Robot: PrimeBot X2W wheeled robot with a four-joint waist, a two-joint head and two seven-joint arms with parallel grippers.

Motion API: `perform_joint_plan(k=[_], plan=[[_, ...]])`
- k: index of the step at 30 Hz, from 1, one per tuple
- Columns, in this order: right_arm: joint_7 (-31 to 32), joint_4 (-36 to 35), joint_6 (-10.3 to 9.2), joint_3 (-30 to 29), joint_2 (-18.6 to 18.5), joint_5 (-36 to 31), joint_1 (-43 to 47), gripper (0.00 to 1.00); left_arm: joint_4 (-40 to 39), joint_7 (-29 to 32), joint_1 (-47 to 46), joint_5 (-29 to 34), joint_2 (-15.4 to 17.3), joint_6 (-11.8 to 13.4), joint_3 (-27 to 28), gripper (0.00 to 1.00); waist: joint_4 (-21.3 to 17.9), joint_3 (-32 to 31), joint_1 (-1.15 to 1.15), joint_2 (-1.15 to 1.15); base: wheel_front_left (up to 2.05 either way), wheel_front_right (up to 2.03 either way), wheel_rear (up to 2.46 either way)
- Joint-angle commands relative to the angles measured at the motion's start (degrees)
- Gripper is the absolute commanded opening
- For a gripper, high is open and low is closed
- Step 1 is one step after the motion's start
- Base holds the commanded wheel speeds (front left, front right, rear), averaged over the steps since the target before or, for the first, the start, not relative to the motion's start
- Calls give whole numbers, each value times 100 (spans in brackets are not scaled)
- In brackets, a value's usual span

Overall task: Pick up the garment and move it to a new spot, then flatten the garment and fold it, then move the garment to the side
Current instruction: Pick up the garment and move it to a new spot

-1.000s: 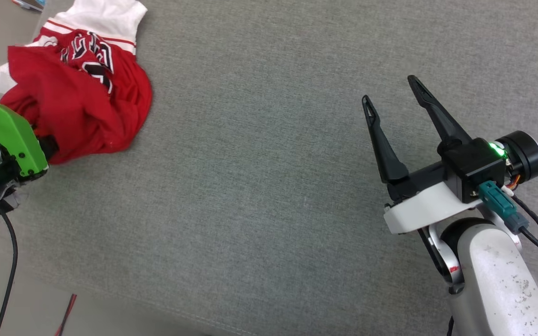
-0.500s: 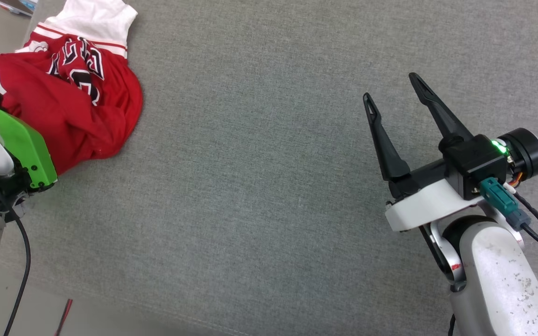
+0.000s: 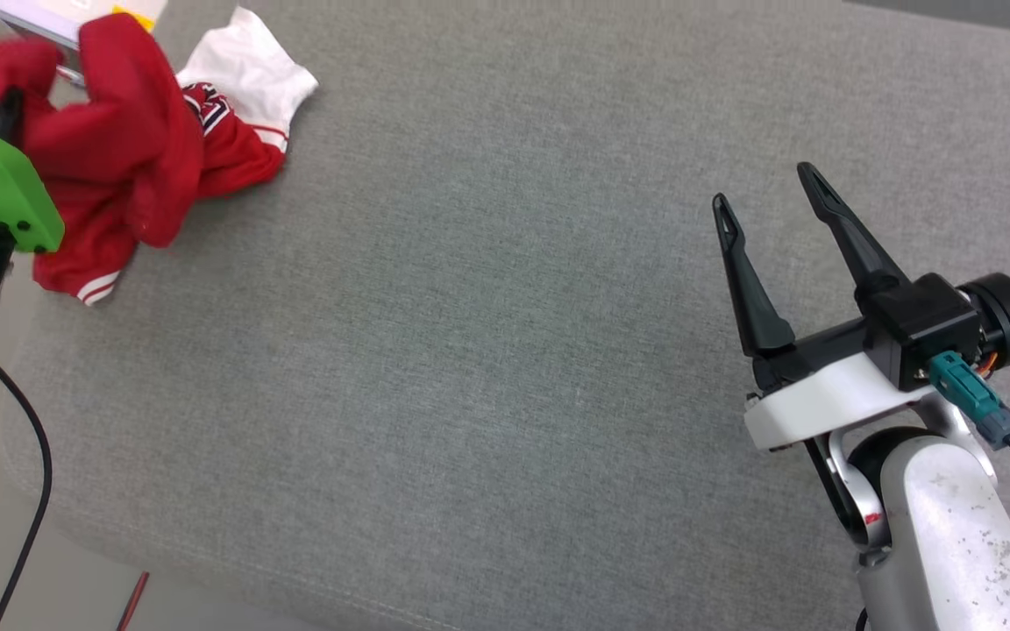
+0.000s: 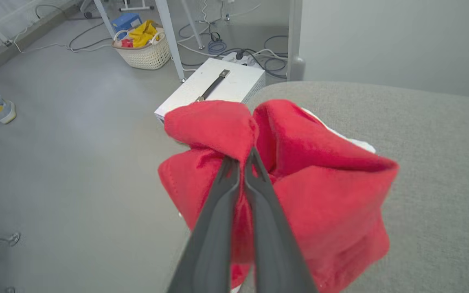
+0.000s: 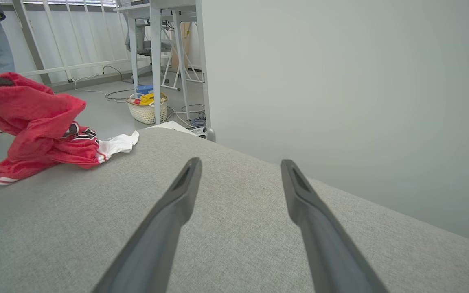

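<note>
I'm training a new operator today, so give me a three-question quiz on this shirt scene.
1. True or false: the left gripper is shut on the shirt.
2. The right gripper is: A) open and holding nothing; B) shut on a cuff; C) pressing the shirt flat.
3. Fill in: the sleeve lying on the grey surface is ____ in colour.
Key: 1 true; 2 A; 3 white.
</note>
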Motion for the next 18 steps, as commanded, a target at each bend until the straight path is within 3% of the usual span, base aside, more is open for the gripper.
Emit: perform_joint_plan(k=[1,8,18], plan=[[-56,19,39,-40,7,71,81,100,9,-215,-136,114,-19,76,-15,0,77,-316,0,0,0,0,0],[-213,103,39,-285,30,213,381,100,-129,-934,-172,315,-227,323,-53,0,13,-957,0,0,0,0,0],[-253,71,39,-640,35,500,950,100,-1056,-686,288,336,-615,541,-347,0,-378,-1536,0,0,0,0,0]])
